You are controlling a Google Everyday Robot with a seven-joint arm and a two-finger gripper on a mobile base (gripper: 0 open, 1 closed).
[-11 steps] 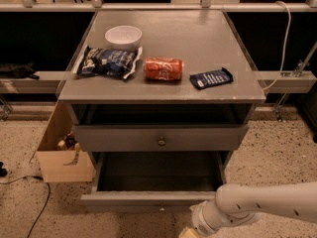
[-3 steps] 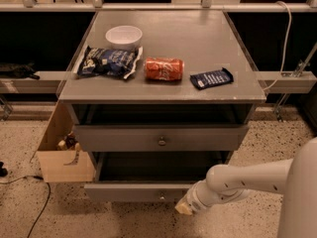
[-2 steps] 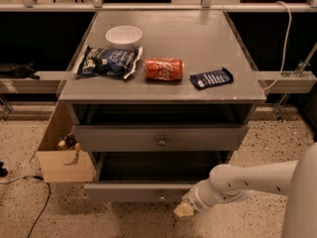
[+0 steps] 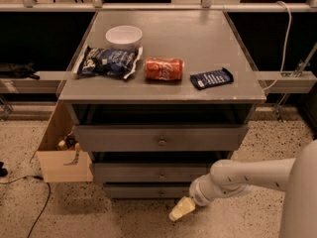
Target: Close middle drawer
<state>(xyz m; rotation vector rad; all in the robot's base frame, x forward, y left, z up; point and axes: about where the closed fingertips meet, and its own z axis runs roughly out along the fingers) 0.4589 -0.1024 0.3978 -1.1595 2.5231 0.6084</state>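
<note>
The grey cabinet has three drawers. The middle drawer (image 4: 148, 173) is a wide shallow grey front with a small round knob (image 4: 162, 175). It sits nearly flush under the taller top drawer (image 4: 161, 139), which stands out a little. The lowest drawer (image 4: 148, 191) is just below it. My gripper (image 4: 181, 209), cream-tipped at the end of the white arm (image 4: 242, 178), hangs low at the right. It is below the middle drawer's front and just in front of the lowest drawer's right end, near the floor.
On the cabinet top (image 4: 198, 38) lie a white bowl (image 4: 124, 35), a dark chip bag (image 4: 106, 62), a red can (image 4: 164, 69) and a blue bar (image 4: 211, 78). An open cardboard box (image 4: 62, 165) stands left of the cabinet. A cable (image 4: 39, 202) runs on the speckled floor.
The middle drawer, pulled far out before, has slid back into the cabinet. My gripper has stayed low at the drawer's right front and followed it inward.
</note>
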